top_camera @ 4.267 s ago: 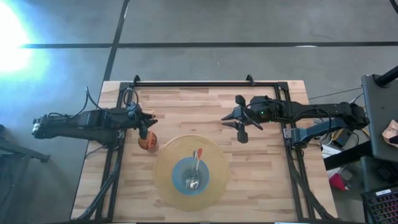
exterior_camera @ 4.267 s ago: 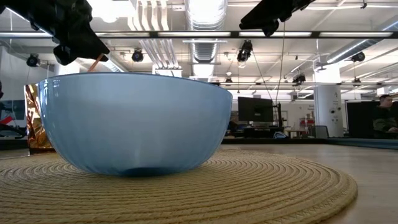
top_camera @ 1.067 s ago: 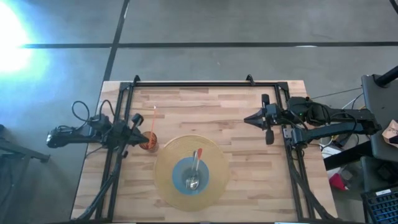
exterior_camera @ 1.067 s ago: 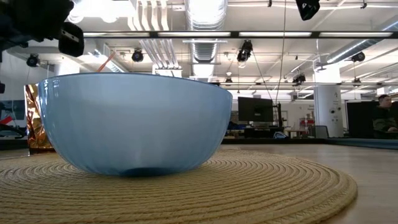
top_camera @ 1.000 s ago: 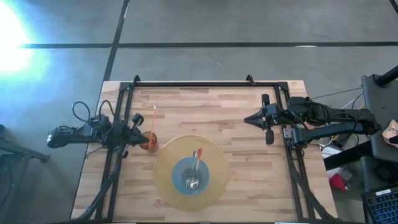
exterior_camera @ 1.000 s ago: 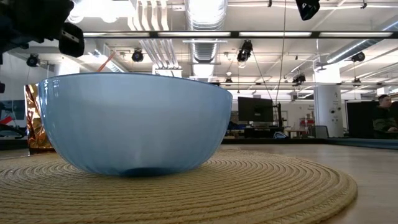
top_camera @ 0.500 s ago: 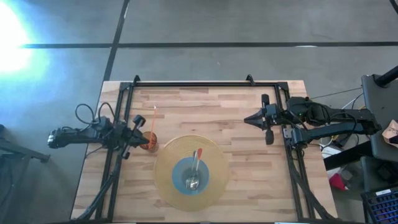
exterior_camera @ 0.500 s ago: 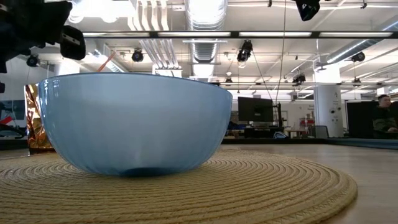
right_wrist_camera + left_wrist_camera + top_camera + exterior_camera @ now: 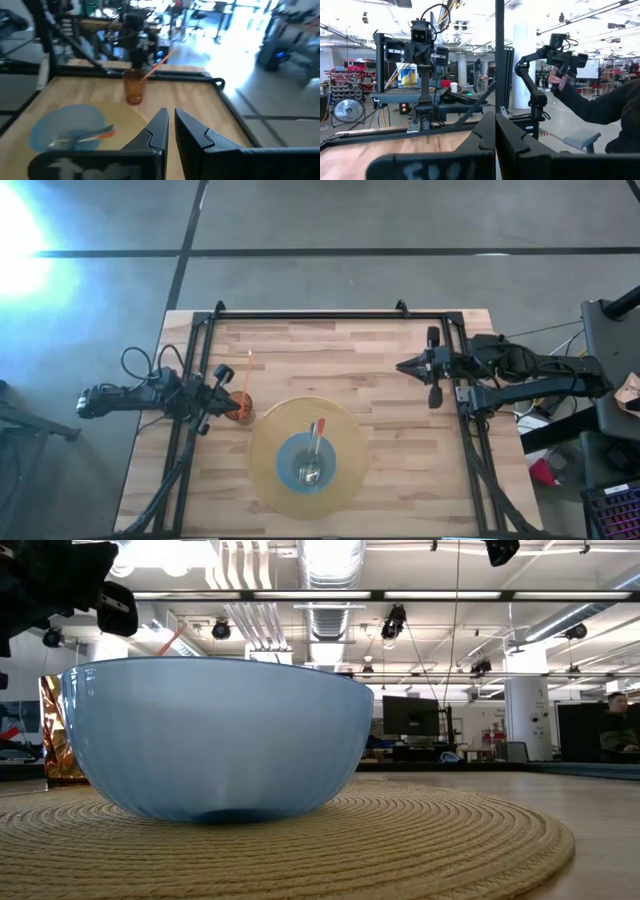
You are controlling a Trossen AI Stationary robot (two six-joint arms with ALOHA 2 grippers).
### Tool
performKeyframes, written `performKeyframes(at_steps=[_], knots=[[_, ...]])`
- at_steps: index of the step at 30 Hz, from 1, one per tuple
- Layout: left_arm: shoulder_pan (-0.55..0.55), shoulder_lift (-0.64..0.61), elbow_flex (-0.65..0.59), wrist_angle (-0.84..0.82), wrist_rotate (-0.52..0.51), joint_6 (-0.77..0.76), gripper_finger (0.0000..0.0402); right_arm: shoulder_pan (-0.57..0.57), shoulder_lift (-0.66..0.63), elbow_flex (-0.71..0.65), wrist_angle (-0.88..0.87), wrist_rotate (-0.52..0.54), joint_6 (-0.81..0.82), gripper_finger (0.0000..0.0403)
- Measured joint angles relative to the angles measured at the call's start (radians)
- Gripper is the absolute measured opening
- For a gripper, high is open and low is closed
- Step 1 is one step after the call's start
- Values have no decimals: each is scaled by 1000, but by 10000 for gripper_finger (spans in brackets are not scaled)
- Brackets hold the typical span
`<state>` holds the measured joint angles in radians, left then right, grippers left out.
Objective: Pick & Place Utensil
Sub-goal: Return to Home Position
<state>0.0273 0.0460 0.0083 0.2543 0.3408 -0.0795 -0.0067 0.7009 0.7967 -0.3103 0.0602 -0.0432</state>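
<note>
The pale wooden table (image 9: 330, 345) carries everything, and all 3 utensils look placed. The job left is judged to be parking both arms cleanly.

The round woven straw-coloured mat (image 9: 350, 430) lies midway between the table's left and right edges, close to the edge that has no black rail (image 9: 310, 313). The pale blue bowl (image 9: 285, 463) sits in the mat's middle.

The left gripper (image 9: 228, 401) hangs over the left edge, just beside the amber-brown cup (image 9: 238, 413), its fingers pressed together in the left wrist view (image 9: 495, 116). The right gripper (image 9: 400, 365) is by the right edge, well apart from the mat. Its fingers are drawn together to a hairline gap and hold nothing (image 9: 171, 111).

The cup stands at the mat's rim on the left side; whether it rests on the mat or just off it cannot be told. The orange spoon (image 9: 320, 428) and the silver fork (image 9: 312, 465) lie together in the bowl. The thin orange straw (image 9: 245, 378) stands in the cup, leaning toward the railed edge.

To finish well, the left arm probably needs the most care. It should draw straight back toward the left edge, away from the cup, without sweeping across the leaning straw. The right arm has open table around it and can simply fold home.
</note>
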Motion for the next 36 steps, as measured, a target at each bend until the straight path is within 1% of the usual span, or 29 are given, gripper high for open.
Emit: performKeyframes(at_steps=[3,9,13,19,26,36], knots=[[0,0,0,0,0,-6,0,0,-34,0,0,30,-25,27],[0,0,0,-2,1,-31,0,0,-117,-2,0,30,-38,27],[0,0,-1,-10,1,-33,0,0,-166,-37,0,30,-17,27],[0,1,-1,-10,1,-34,0,0,-235,-155,21,30,24,27],[0,1,-2,-10,2,-33,0,0,-311,-322,152,28,45,27],[0,1,-2,-10,2,-33,0,0,-413,-447,172,19,108,27]])
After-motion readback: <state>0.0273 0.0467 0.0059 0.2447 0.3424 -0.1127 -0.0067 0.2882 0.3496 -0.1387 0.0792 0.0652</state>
